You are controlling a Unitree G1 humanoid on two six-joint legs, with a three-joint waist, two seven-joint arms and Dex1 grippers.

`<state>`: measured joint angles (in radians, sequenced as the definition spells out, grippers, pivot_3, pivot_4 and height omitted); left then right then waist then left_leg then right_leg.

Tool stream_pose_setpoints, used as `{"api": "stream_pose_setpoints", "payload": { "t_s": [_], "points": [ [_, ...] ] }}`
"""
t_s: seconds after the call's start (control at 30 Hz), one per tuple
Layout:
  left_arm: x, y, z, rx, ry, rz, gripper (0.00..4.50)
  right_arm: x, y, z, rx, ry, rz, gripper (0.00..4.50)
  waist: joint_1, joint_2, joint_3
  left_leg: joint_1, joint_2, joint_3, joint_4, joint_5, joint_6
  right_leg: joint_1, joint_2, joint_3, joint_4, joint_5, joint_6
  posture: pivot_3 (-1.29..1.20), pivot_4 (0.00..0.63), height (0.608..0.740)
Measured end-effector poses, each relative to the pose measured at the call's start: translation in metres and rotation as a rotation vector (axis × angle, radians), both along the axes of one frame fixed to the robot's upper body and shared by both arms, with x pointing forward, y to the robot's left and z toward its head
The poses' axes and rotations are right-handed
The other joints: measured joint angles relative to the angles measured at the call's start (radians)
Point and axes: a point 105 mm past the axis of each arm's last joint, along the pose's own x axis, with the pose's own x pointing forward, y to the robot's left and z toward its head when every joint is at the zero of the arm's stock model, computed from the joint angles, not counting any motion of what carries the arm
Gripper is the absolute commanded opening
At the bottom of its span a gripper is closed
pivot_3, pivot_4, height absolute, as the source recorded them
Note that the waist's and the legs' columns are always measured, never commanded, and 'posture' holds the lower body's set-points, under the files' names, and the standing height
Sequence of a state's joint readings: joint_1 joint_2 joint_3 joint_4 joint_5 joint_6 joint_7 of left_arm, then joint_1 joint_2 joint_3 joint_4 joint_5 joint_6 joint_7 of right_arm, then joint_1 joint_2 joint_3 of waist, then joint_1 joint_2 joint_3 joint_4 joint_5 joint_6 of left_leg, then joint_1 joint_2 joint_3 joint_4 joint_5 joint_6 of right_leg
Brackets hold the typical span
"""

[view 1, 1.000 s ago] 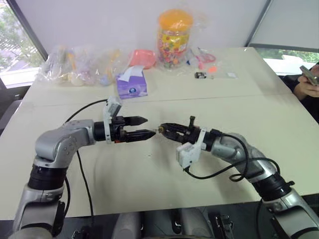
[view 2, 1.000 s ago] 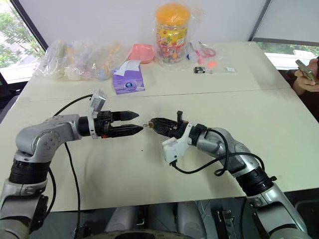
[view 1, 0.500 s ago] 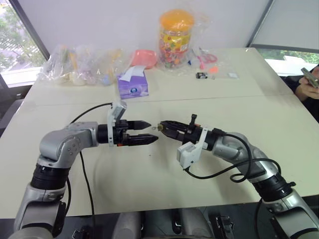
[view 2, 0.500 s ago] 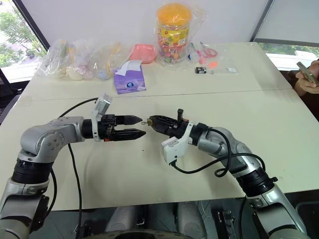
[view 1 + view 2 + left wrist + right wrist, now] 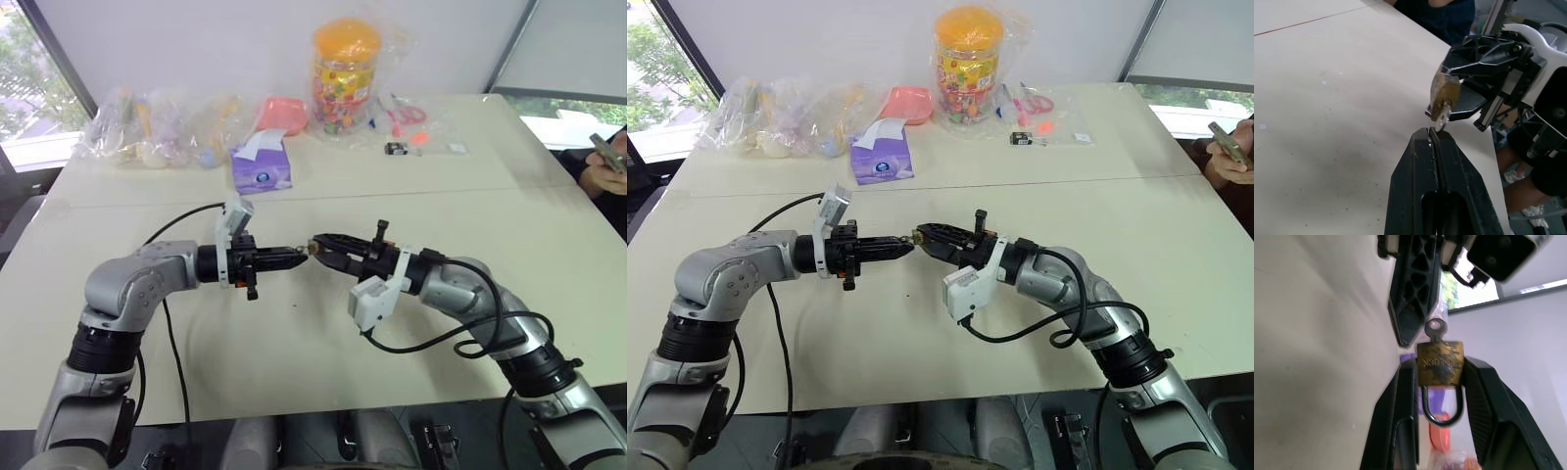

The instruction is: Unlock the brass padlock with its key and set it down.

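My right gripper [image 5: 1440, 396] has black fingers, and the padlock [image 5: 1440, 363] between them is tarnished golden brass, mottled with dark patches, with a grey metal shackle. The key [image 5: 1435, 330] in it is pale silver. My left gripper [image 5: 1434, 142] is glossy black too. The table [image 5: 549, 235] is cream. On its far side, the tissue box [image 5: 260, 172] is purple with a white tissue, the jar [image 5: 344, 76] has an orange lid and many-coloured contents, and the bowl [image 5: 279, 114] is salmon pink.
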<state>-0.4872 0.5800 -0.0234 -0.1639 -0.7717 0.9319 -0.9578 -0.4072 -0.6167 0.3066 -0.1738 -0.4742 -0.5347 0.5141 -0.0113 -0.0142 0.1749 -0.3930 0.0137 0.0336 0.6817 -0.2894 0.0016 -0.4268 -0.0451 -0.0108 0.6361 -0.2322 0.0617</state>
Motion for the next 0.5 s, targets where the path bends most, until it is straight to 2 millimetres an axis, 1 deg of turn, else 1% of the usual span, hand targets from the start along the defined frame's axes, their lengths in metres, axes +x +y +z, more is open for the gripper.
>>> {"api": "stream_pose_setpoints", "payload": {
  "t_s": [0.37, 0.47, 0.5],
  "points": [
    [0.0012, 0.0042, -0.0002, 0.027, -0.024, 0.006, 0.06, 0.0011, -0.0017, -0.0031, -0.013, 0.046, -0.010, 0.69, 0.000, 0.000, 0.000, 0.000, 0.000, 0.000, 0.000, 0.000, 0.000, 0.000, 0.000, 0.000, 0.000, 0.000, 0.000, 0.00, 0.150, 0.737],
    [0.0013, 0.0073, -0.0001, 0.044, -0.031, 0.007, 0.80, 0.0009, -0.0017, -0.0042, -0.022, 0.051, -0.008, 0.69, 0.000, 0.000, 0.000, 0.000, 0.000, 0.000, 0.000, 0.000, 0.000, 0.000, 0.000, 0.000, 0.000, 0.000, 0.000, 0.00, 0.150, 0.737],
    [0.0017, 0.0078, -0.0003, 0.049, -0.035, 0.010, 1.22, 0.0008, -0.0017, -0.0045, -0.024, 0.052, -0.008, 0.69, 0.000, 0.000, 0.000, 0.000, 0.000, 0.000, 0.000, 0.000, 0.000, 0.000, 0.000, 0.000, 0.000, 0.000, 0.000, 0.00, 0.150, 0.737]
  ]
}}
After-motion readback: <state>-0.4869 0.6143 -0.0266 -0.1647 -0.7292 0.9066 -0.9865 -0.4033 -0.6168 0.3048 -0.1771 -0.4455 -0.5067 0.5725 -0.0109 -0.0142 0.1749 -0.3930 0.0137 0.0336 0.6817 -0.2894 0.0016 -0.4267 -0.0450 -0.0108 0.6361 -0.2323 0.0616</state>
